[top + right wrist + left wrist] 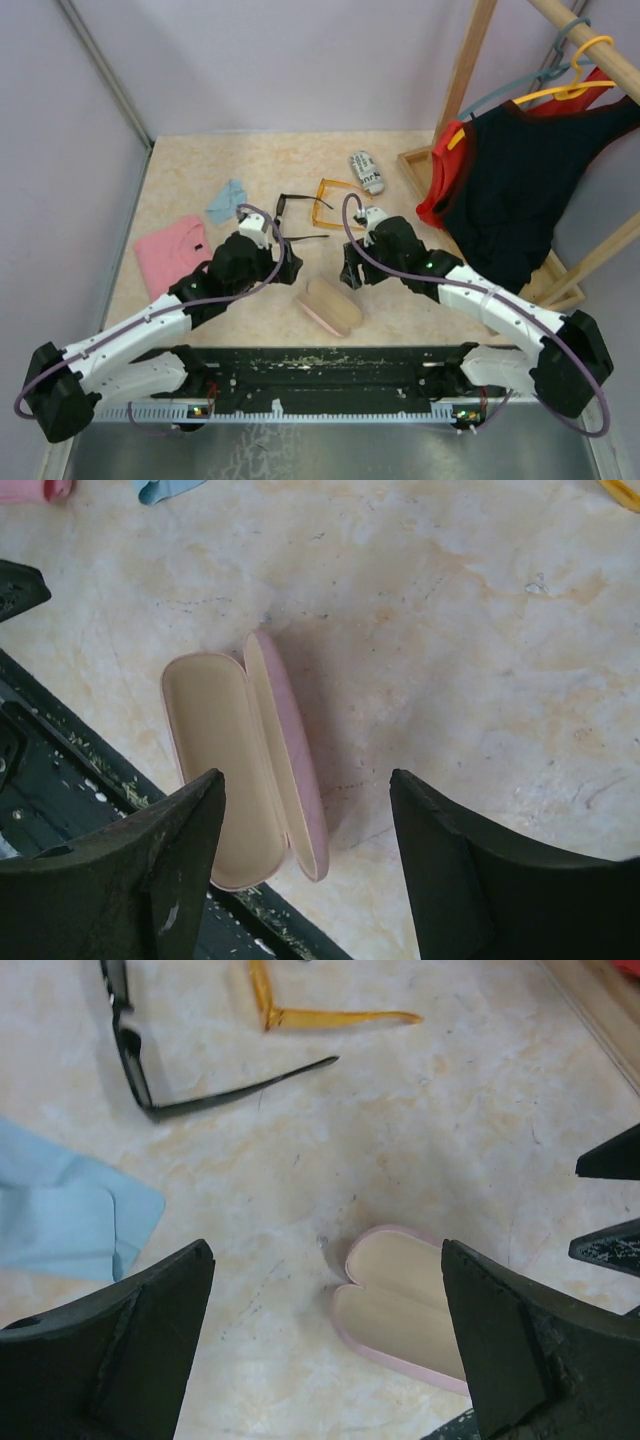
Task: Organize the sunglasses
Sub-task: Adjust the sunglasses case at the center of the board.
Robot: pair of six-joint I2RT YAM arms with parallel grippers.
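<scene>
A pink cloth [170, 250] lies at the left of the table [260, 155], with a blue cloth [227, 200] just beyond it. The left arm stretches from its base at the near left corner inward across the table, low and nearly straight, with the wrist tipped down. The left gripper [326, 1250] hangs over bare table, its jaws spread wide and holding nothing.

Past its fingertips lie the black sunglasses [131, 1055], arms unfolded, between the blue cloth and the orange sunglasses [340, 1018]. The orange pair lies close on the right, also unfolded. Whether the two pairs touch cannot be told.

The pink case [220, 750] lies open and empty near the table's near edge, between the two grippers.

The right arm reaches from the near right corner inward to the left, wrist angled down. The right gripper [307, 780] hangs over the case's edge with its jaws apart, gripping nothing.

A printed case [366, 172] rests farther back, just right of the orange pair. At the far right a wooden rack [470, 70] carries a black garment [510, 190] on hangers.
</scene>
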